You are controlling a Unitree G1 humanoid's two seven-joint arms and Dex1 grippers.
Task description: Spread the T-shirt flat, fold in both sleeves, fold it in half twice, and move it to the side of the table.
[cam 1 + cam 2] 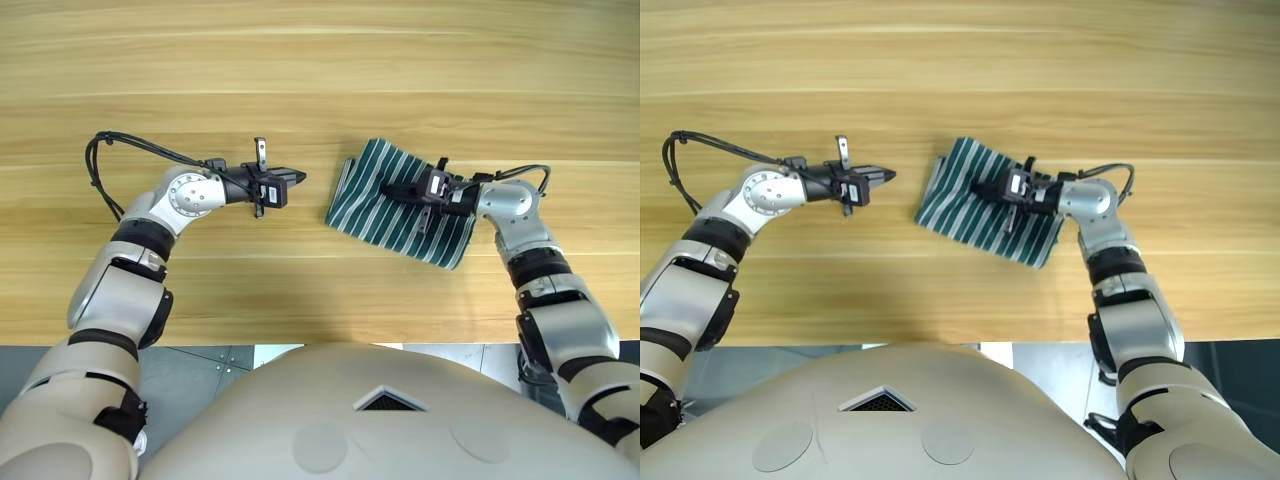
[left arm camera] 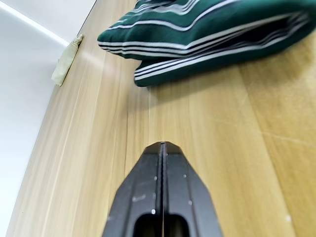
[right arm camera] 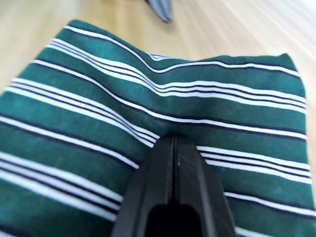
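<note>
— While the T-shirt (image 1: 362,208) lies folded into a compact packet on the table (image 1: 320,60), look at the right gripper (image 1: 386,188): it's stretched out directly over the green-and-white stripes!

— Fingers?

— Pressed together, no gap between them. From the wrist you see that dark closed tip above the middle of the cloth, with no fabric pinched between the fingers. Whether the tip touches the cloth, I can't tell.

— And where is the packet?

— On the wood a little to the right of centre, turned at a slant, with its layered edge towards the left arm.

— What about the left side?

— The left gripper (image 1: 299,177) is over bare wood to the left of the shirt, pointing towards it, and clearly apart from it. Its fingers are closed tight too, with nothing between them.
</note>
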